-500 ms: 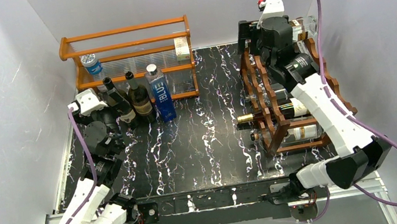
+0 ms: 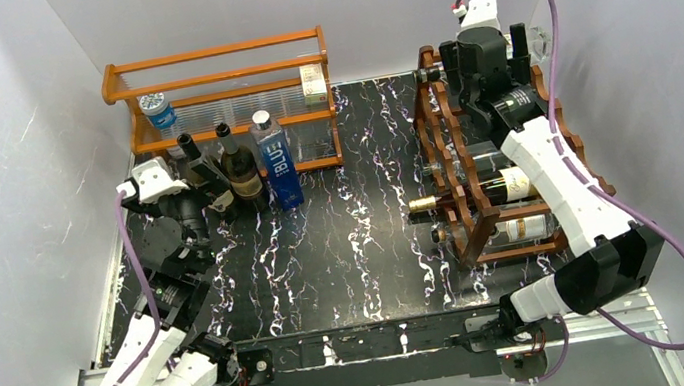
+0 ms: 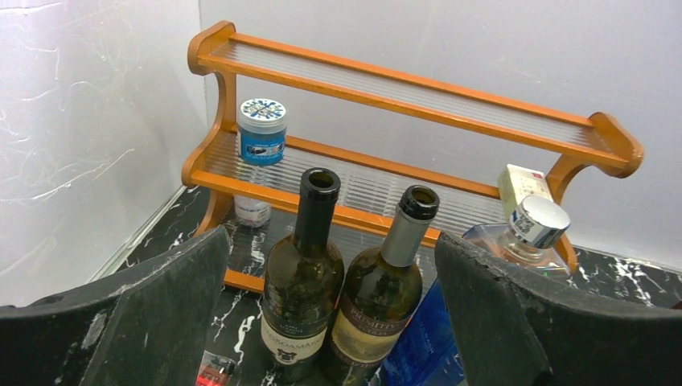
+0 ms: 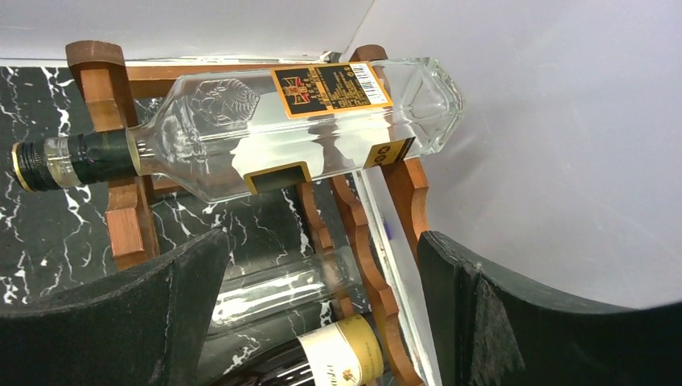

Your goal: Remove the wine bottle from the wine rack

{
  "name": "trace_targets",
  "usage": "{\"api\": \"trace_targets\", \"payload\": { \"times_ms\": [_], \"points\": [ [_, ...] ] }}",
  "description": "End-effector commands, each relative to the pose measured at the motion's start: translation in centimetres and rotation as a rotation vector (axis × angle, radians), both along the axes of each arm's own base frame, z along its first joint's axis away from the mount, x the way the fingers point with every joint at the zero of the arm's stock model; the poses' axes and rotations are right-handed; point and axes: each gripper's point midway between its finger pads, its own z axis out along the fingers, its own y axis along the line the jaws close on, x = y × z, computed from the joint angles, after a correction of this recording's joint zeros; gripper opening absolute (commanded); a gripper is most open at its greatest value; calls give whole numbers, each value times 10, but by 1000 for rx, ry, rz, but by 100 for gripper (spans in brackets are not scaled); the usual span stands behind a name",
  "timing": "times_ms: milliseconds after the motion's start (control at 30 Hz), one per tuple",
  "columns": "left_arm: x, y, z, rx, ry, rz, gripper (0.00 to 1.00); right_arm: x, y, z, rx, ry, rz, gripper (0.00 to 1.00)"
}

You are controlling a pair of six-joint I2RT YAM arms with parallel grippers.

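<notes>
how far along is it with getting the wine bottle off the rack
Done: the right pincer sits over the wine rack top. In hand: nothing; it is open above the clear square bottle lying there, and the left pincer is open by two standing wine bottles. Left: grip a bottle and lift it out; a gold-necked wine bottle lies lower down.

The top camera is looking down from above and behind me over the whole table (image 2: 346,253). My left wrist camera is facing the orange shelf (image 3: 228,104) closely, and my right one is peering down onto the wine rack (image 4: 95,68); both are appearing overhead too.
</notes>
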Motion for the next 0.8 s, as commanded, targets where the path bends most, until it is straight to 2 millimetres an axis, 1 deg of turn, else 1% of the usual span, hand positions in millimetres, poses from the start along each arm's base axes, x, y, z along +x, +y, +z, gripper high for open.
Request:
{"api": "trace_targets", "payload": {
  "times_ms": [0, 67, 133, 233, 300, 400, 467, 533, 633, 767],
  "points": [
    [-11, 1, 26, -37, -81, -10, 98, 5, 2, 24, 100, -74, -7, 98],
    [-11, -1, 26, -34, -81, -16, 98, 10, 1, 25, 149, -88, -16, 98],
    [-12, -3, 27, -32, -82, -20, 98, 11, -5, 32, 278, -138, -64, 98],
    [-14, -3, 29, -37, -88, -23, 98, 12, -6, 34, 492, -208, -80, 98],
    [-14, -4, 29, -42, -90, -28, 98, 15, -9, 32, 640, -238, -98, 98],
    [-13, -7, 28, -36, -84, -40, 98, 22, -15, 33, 851, -291, -131, 98],
    [-11, -9, 26, -31, -75, -42, 98, 28, -17, 35, 954, -340, -160, 97],
    [-11, -10, 26, -31, -72, -44, 98, 35, -16, 40, 1043, -396, -172, 98],
    [-10, -9, 25, -30, -71, -41, 98, 42, -16, 34, 1154, -436, -223, 98],
    [-9, -10, 23, -22, -65, -40, 98, 47, -22, 18, 1241, -460, -313, 98]
  ]
}}
